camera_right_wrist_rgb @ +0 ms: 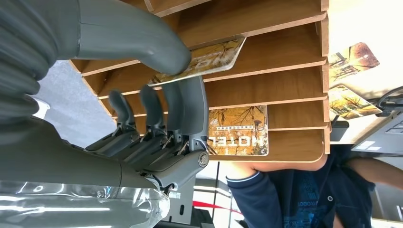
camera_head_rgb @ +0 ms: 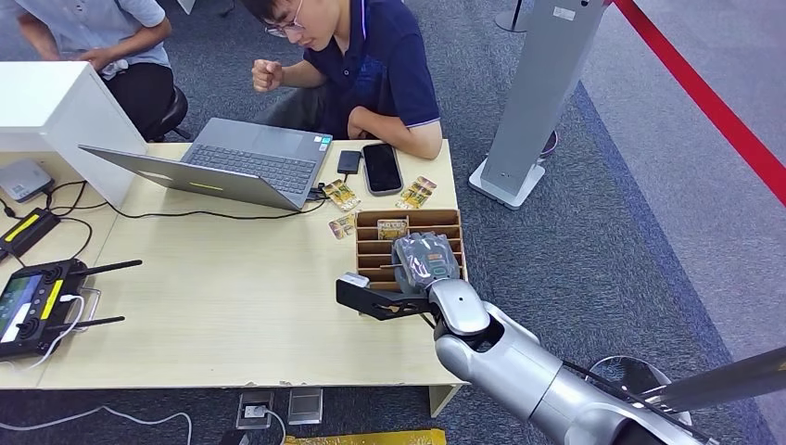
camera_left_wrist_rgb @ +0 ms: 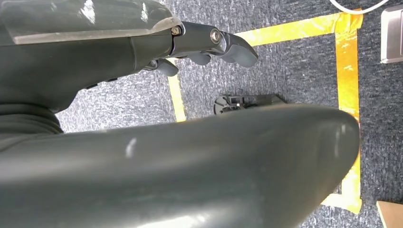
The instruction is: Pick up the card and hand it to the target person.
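Right hand: the right hand [camera_head_rgb: 424, 262] hangs over the near part of the wooden card rack [camera_head_rgb: 373, 248], at the table's right edge.
Fingers: in the right wrist view the thumb and the fingers [camera_right_wrist_rgb: 192, 102] pinch a yellow card [camera_right_wrist_rgb: 209, 56], which is tilted across a slat of the rack.
Second card: another card marked HOTEL [camera_right_wrist_rgb: 237, 130] stands in a slot further along the rack; in the head view it sits in the far row [camera_head_rgb: 393, 227].
Loose cards: three lie flat on the table [camera_head_rgb: 232, 287] just beyond and left of the rack [camera_head_rgb: 342, 195] [camera_head_rgb: 416, 193] [camera_head_rgb: 341, 226].
Person: a person in a dark blue shirt [camera_head_rgb: 371, 65] sits at the far edge, forearm on the table, close behind the rack.
Open room: bare tabletop lies left of the rack; carpet lies right of the table edge.
Far clutter: a laptop [camera_head_rgb: 232, 162] and a phone [camera_head_rgb: 381, 168].
Left hand: the left hand [camera_left_wrist_rgb: 209, 45] hangs over carpet and yellow floor tape [camera_left_wrist_rgb: 349, 61], its fingers loosely bent and holding nothing.
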Action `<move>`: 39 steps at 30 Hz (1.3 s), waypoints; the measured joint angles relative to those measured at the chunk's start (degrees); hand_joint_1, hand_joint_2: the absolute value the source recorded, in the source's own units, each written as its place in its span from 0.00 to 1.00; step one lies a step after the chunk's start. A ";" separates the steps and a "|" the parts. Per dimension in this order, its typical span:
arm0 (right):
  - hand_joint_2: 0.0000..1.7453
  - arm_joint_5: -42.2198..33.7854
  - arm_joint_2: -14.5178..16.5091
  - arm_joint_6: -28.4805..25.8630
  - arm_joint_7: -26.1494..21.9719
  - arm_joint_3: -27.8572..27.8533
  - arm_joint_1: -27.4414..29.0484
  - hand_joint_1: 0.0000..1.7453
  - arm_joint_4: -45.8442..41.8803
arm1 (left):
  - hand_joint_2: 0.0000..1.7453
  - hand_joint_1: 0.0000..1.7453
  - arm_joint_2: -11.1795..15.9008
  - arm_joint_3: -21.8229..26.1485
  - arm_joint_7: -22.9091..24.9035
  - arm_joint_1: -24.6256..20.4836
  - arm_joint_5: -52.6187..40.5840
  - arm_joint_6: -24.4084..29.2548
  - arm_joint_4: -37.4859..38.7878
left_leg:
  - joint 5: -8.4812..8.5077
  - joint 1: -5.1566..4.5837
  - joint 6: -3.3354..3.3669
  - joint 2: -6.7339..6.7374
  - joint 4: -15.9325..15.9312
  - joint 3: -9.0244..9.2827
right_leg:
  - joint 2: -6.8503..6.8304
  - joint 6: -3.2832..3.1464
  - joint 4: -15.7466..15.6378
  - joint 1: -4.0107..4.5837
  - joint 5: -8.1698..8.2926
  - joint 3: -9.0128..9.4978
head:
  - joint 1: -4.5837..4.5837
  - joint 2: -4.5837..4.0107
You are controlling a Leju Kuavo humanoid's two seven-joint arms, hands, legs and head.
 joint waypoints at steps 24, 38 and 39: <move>1.00 -0.39 -5.07 -1.82 1.53 -5.84 -4.22 1.00 -17.89 | 1.00 0.00 0.12 0.77 -1.62 0.42 0.64 0.45 0.22 | -0.02 -0.02 0.03 0.01 0.16 -0.19 | 0.01 0.01 0.16 -0.02 -0.02 -0.19 | 0.00 0.00; 1.00 -4.65 -8.03 0.99 3.94 -7.79 -9.39 1.00 -27.52 | 1.00 0.00 -0.32 -0.04 -1.36 0.13 0.41 0.17 0.28 | -0.02 -0.02 0.02 -0.07 0.10 -0.10 | -0.07 0.01 0.09 -0.02 -0.04 -0.10 | 0.00 0.00; 1.00 -4.24 -7.55 -0.21 3.44 -7.52 -9.42 1.00 -25.58 | 1.00 0.00 -0.39 -0.19 -1.28 -0.02 0.31 0.12 0.28 | 0.00 -0.02 0.02 -0.06 0.06 -0.05 | -0.06 0.00 0.05 -0.02 -0.01 -0.06 | 0.00 0.00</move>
